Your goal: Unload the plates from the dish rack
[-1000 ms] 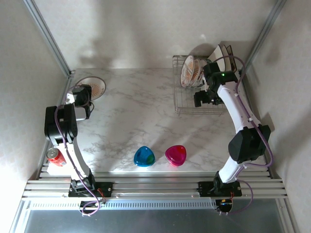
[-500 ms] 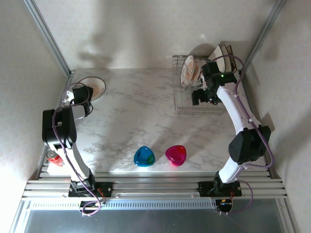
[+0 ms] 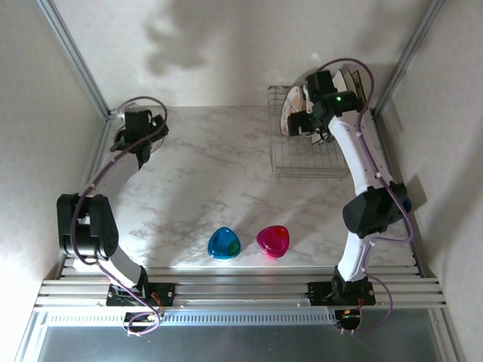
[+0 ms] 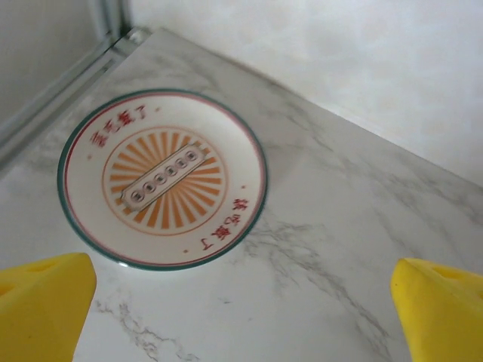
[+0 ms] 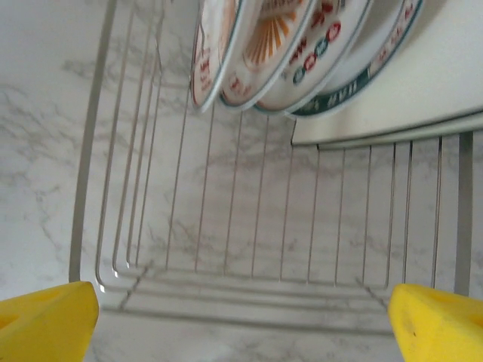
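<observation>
Plates (image 5: 317,53) stand on edge, propped by the dish rack (image 5: 92,151) wires, before the wide-open right gripper (image 5: 241,320) (the left gripper (image 4: 241,309), likewise open and empty, hovers over one plate (image 4: 162,177) laid flat).

Red chars, prob. Chinese, are printed on the rim of the round plate (image 4: 162,177) lying on the desk (image 4: 339,249): one group at upper left, another at lower right, inverted. None can be read w/ certainty. Similar red chars & coloured dots are seen on the upright plates (image 5: 302,53), cut off and illegible.
</observation>
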You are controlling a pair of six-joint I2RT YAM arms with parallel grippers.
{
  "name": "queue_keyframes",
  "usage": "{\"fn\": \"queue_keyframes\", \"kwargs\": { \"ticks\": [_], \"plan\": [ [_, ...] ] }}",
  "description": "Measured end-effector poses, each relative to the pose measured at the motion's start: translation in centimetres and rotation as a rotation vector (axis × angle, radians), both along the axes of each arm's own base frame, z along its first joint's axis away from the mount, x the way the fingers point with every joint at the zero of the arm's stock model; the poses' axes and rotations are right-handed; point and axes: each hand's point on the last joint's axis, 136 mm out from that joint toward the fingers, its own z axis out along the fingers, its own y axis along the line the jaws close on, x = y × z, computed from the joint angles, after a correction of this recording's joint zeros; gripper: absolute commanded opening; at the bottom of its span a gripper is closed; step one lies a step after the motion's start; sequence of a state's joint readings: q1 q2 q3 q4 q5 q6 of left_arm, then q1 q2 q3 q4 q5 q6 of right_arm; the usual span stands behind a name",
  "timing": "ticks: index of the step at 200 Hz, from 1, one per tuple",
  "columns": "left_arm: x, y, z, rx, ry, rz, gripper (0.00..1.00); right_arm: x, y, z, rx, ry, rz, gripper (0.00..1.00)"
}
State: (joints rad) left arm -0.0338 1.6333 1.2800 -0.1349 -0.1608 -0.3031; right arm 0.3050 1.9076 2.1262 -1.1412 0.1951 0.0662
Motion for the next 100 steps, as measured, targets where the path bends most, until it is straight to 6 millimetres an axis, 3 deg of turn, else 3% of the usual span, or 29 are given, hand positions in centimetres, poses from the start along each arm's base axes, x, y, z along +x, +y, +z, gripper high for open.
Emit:
{"fn": "queue_keyframes", "kwargs": {
  "ticks": [19, 42, 100],
  "plan": [
    [0.2, -1.5, 2.3, 0.076, 0.05, -0.082, 0.99, 2.4, 0.6, 0.2, -0.003, -0.029, -0.006, 0.99],
    [0.3, -3.0, 3.1, 0.132, 0.129, -0.171, 1.0, 4.9, 1.1, 0.3, -0.006, -0.057, -0.013, 0.99],
    [-1.6, -6.0, -1.0, 0.182, 0.371, -0.36, 1.0, 8.6, 2.1, -1.5, -0.018, -0.089, -0.006, 0.97]
  ]
}}
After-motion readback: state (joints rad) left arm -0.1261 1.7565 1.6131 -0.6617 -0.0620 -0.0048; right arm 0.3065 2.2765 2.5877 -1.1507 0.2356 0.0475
